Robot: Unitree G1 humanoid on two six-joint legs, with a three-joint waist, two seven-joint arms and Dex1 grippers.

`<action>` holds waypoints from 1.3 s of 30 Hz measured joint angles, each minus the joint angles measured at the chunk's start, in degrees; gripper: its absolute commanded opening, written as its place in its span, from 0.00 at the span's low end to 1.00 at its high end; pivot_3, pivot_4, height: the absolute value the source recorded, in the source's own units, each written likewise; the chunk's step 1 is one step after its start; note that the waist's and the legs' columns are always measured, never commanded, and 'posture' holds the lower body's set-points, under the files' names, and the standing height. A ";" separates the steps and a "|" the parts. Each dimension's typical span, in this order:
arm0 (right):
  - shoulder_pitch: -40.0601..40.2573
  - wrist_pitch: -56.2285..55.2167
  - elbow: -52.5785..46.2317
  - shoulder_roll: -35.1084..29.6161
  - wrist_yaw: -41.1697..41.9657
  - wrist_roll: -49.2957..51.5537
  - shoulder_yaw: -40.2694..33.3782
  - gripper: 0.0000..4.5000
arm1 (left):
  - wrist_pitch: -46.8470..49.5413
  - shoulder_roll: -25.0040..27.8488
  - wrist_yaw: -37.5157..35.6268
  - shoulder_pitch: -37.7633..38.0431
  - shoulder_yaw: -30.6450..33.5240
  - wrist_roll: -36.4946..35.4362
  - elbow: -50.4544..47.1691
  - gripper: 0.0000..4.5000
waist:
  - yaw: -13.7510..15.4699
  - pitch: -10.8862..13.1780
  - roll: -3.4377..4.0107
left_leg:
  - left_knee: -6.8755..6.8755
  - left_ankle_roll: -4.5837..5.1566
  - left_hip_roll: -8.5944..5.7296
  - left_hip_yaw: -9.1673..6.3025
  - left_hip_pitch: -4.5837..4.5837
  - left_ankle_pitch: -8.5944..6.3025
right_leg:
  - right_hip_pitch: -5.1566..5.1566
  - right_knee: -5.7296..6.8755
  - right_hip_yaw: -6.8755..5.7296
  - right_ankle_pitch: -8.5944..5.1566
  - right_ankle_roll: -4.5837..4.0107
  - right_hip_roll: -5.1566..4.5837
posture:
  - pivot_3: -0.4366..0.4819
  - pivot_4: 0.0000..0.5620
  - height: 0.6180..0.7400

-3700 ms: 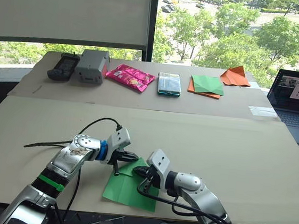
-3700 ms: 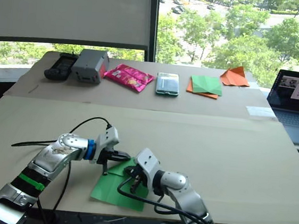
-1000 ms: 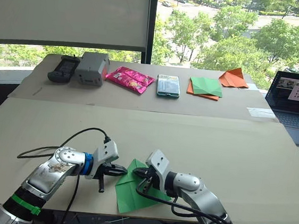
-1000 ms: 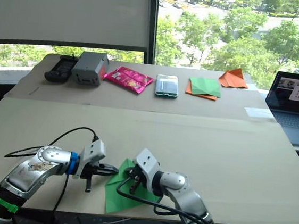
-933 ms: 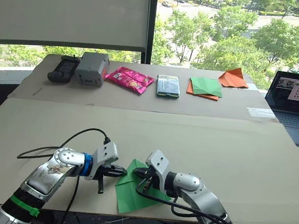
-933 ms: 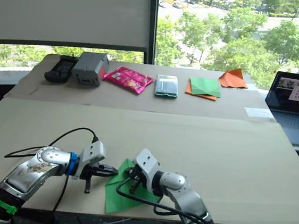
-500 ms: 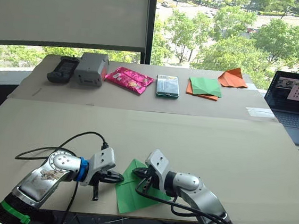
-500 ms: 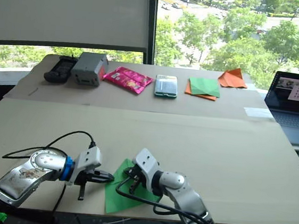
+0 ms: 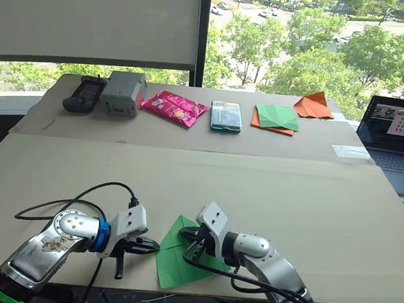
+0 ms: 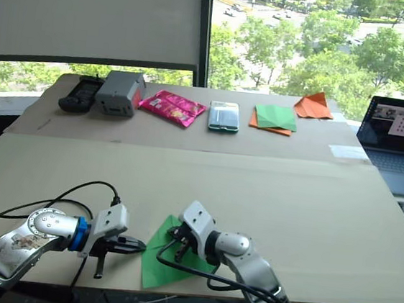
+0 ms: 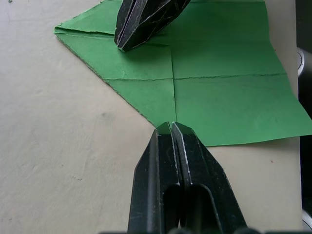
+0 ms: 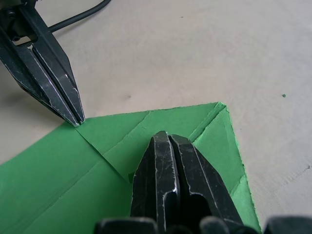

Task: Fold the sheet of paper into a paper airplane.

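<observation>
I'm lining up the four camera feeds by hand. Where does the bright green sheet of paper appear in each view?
Left eye view: the sheet of paper lies at the table's near edge, between the two grippers.
Right eye view: same spot, lower centre.
Left wrist view: across the upper half, past the shut left gripper.
Right wrist view: under the shut right gripper.
Shared landmark: the creases crossing the sheet.

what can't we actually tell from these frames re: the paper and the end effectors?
- Sheet of paper: its near-right part is hidden under the right arm in the eye views.
- Right end effector: shut tips over the paper; contact underneath is hidden by its own fingers.
- Left end effector: shut tips at the paper's edge; touching or just short, cannot tell.
</observation>
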 measured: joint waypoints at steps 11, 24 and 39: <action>-0.99 -0.03 0.49 0.04 -0.10 0.04 -0.47 0.00 | 9.08 -2.10 0.76 -2.70 8.10 -9.95 -0.84 0.01 | 0.23 0.46 -0.24 | -0.01 -0.01 0.01 0.00 -0.10 -0.01 | -0.06 0.00 -0.05 0.00 0.00 -0.01 | 0.48 0.27 1.00; -1.21 0.03 0.60 -0.18 -0.36 0.05 -0.83 0.00 | 4.09 -6.46 3.45 -4.28 0.08 -5.83 4.61 0.01 | 0.18 0.41 -0.27 | 0.00 0.09 -0.02 -0.01 -0.03 0.06 | 0.02 -0.03 -0.01 0.02 0.03 0.01 | 0.48 0.27 1.00; 1.35 5.52 -5.91 -13.19 0.56 1.84 -11.74 0.00 | -6.96 -8.15 2.54 -5.92 -4.27 0.51 8.66 0.01 | 0.79 0.31 -0.11 | 0.09 0.05 -0.08 0.03 -0.08 0.04 | 0.07 -0.10 0.01 0.02 0.03 -0.08 | 0.48 0.27 1.00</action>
